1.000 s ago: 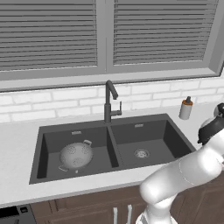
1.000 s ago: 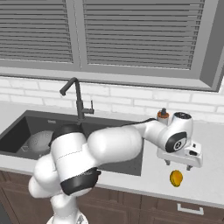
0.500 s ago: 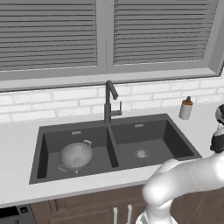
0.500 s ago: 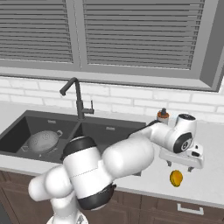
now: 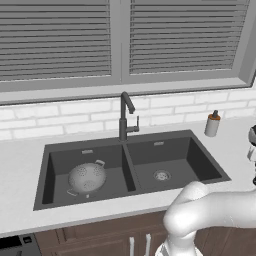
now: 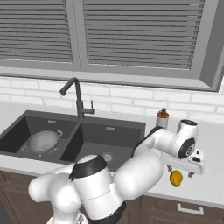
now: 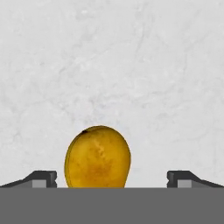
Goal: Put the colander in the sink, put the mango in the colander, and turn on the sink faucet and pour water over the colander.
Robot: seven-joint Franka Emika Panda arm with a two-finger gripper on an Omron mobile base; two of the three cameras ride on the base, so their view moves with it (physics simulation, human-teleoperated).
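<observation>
mango (image 7: 97,156) | between open end effector (image 7: 111,178) fingers | seemingly untouched

bare counter (image 7: 131,65) all round mango (image 7: 98,156), claw (image 7: 112,179) tips wide either side, soap bottle (image 6: 162,118) well apart

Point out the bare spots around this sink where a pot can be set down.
Free: the right basin of the sink, and the counter left of it. Crowded: the left basin, holding the colander, and the right counter with soap bottle, mango and open gripper.

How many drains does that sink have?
2: one steel drain in the right basin of the sink; the left basin's drain is presumably hidden under the colander.
</observation>
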